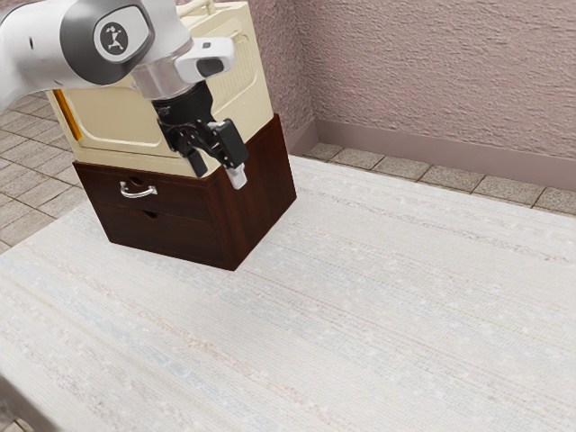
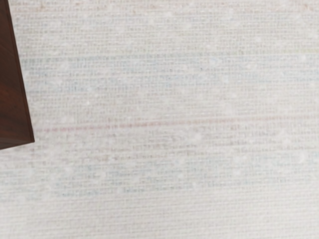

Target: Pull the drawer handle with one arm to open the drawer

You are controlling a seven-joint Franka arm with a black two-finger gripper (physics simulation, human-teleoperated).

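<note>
Grained in dark reddish brown on the drawer cabinet (image 1: 256, 198), silvery on the handle (image 1: 139, 190), and cream on the case (image 1: 117, 126) with an orange strip (image 1: 67, 115). Striped faintly in blue, pink and tan over off-white on the tabletop (image 1: 315, 315). Mottled dusty pink on the wall (image 1: 405, 72), gridded grey-beige on the floor (image 1: 27, 180), white and dark grey on the arm (image 1: 36, 45), black on the gripper (image 1: 219, 174).

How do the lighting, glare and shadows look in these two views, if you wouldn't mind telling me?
Exterior view: soft, fairly even light, a bright glint on the drawer handle, and no hard-edged shadow on the pale tabletop; wrist view: flat light over the faintly striped tabletop, with the dark wooden cabinet in strong contrast to it.
</note>
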